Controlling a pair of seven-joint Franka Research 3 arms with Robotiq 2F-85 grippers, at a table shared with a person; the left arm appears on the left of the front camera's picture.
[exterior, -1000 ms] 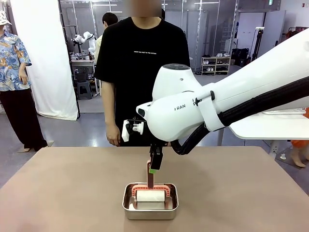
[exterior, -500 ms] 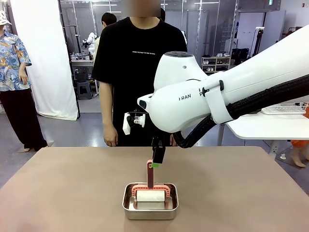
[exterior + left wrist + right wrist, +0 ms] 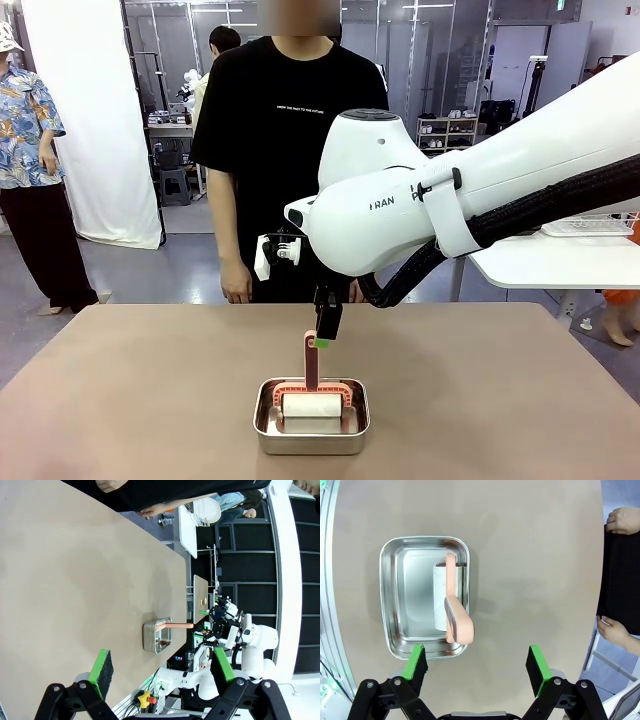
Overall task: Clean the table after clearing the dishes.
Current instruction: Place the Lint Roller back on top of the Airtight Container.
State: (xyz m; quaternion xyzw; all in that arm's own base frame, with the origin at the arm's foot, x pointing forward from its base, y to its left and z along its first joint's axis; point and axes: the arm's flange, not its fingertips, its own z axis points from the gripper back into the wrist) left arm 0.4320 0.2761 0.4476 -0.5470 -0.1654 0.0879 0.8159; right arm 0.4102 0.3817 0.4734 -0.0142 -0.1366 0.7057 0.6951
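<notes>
The tabletop (image 3: pixel 130 400) is a plain beige-brown surface, and near its front middle stands 1 small steel pan (image 3: pixel 311 430). Inside the pan lies a lint roller (image 3: pixel 311 405) with a white roll and a salmon-pink frame; its pink handle (image 3: pixel 312 362) rises upright out of the pan.

The right arm (image 3: pixel 500 190) reaches in from the right side and across the middle, with its wrist above the pan. The right gripper (image 3: pixel 325 335) hangs just above and beside the top of the handle, apart from it as far as the front view lets one judge. In the right wrist view the right gripper (image 3: pixel 476 666) looks straight down: its jaws stand wide open with nothing between them, the 2 green pads (image 3: pixel 417 661) well apart, and the handle (image 3: pixel 456 617) sits toward the left pad, partly over the pan's (image 3: pixel 395 600) rim, with bare tabletop (image 3: pixel 530 555) under the rest of the gap.

The left gripper (image 3: pixel 162 667) shows in the left wrist view, its jaws also wide open and empty, 1 green pad (image 3: pixel 103 666) on each side. Beyond it, farther along the tabletop (image 3: pixel 75 580), the pan (image 3: pixel 157 637) sits with the pink handle (image 3: pixel 175 625) sticking out sideways.

A person in a black T-shirt (image 3: pixel 290 130) stands at the far side of the tabletop, arms down, 1 hand (image 3: pixel 235 290) hanging just above the far edge. In the right wrist view the person's 2 hands (image 3: pixel 621 520) show at the right edge.
</notes>
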